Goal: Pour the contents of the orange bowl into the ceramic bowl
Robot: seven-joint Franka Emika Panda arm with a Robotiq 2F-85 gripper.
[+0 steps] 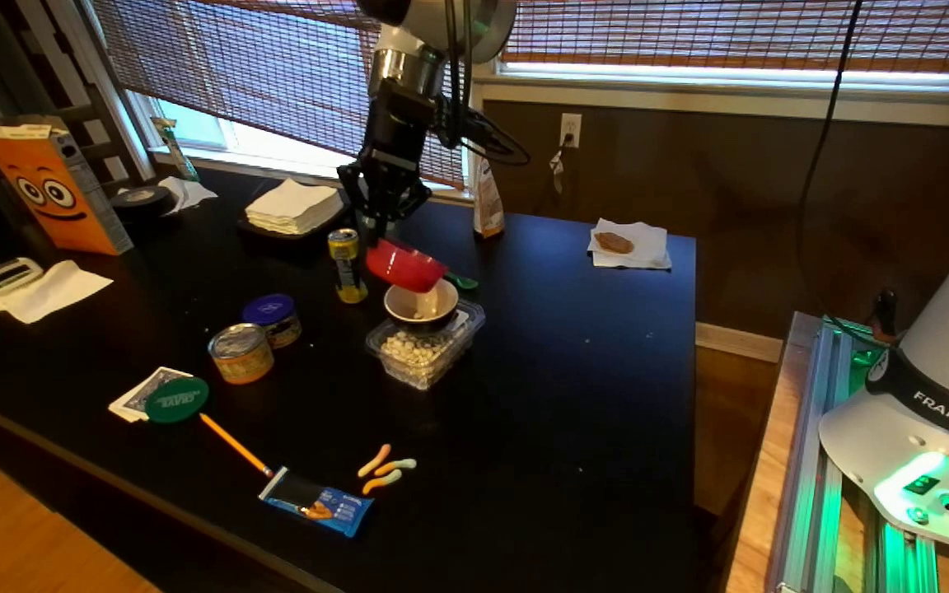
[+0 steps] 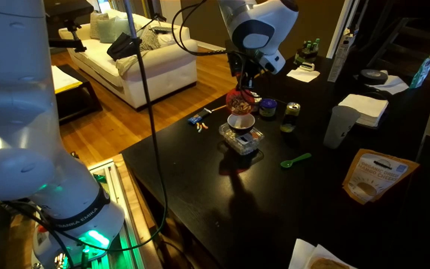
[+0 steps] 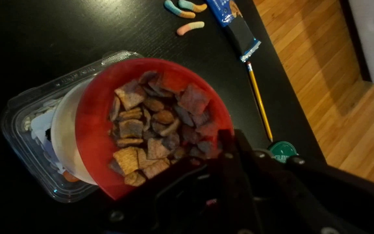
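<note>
The orange bowl (image 1: 404,265) is red and holds brown cereal squares and nut-like pieces, seen in the wrist view (image 3: 93,117). My gripper (image 1: 377,234) is shut on its rim, also seen in the wrist view (image 3: 231,136). The orange bowl is tilted in the air, its low edge over the ceramic bowl (image 1: 441,301). In an exterior view the orange bowl (image 2: 231,98) is just above the ceramic bowl (image 2: 242,121). The ceramic bowl is pale inside and dark outside, and sits on a clear plastic container (image 1: 409,372). In the wrist view the orange bowl partly hides the ceramic bowl (image 3: 65,130).
A yellow can (image 1: 348,268) stands close beside the bowls. A green spoon (image 2: 295,160) lies behind them. Two tins stand nearby, one with a blue lid (image 1: 268,310). A frosted cup (image 2: 340,127) and a mango pouch (image 2: 375,175) stand further off. Gummy worms (image 1: 386,471) lie toward the front.
</note>
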